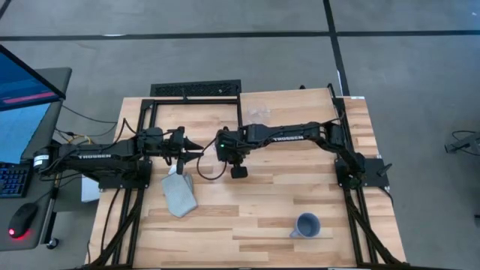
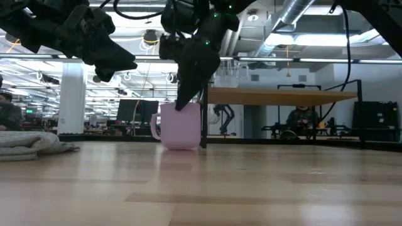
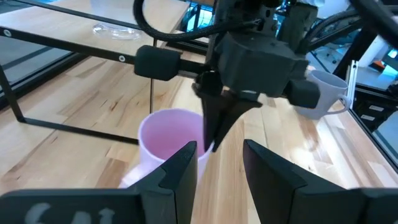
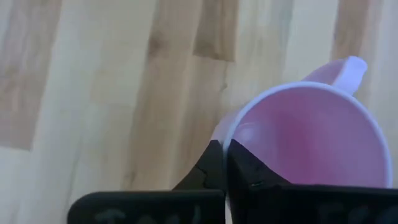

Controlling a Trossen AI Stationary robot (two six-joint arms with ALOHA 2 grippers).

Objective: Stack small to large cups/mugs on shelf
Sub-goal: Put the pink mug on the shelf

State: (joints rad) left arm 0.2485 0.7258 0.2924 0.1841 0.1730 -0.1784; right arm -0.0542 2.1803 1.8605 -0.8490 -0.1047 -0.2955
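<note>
The pink-lilac mug (image 2: pixel 179 129) stands upright on the table in front of the shelf (image 2: pixel 276 95); in the high view my right arm hides it. My right gripper (image 2: pixel 186 100) is shut on its rim. My left gripper (image 3: pixel 217 168) is open and empty, close beside the mug (image 3: pixel 165 134) on the table's left side and above it (image 2: pixel 116 59). The clear glass cup (image 2: pixel 229 72) stands on the shelf (image 1: pixel 289 109). The blue-grey mug (image 1: pixel 306 225) stands upright near the table's near edge. My right gripper pinches the pink mug's rim wall (image 4: pixel 231 138), one finger inside the mug and one outside. The fingers (image 2: pixel 188 94) come from above, pointing down, on the side away from the handle (image 4: pixel 342 71). The mug is upright, its base on the table.
A folded grey-blue cloth (image 1: pixel 178 193) lies on the table below my left gripper (image 1: pixel 196 146). A black metal frame (image 1: pixel 154 112) stands at the far left of the table. A laptop and mouse sit on a side stand left of the table.
</note>
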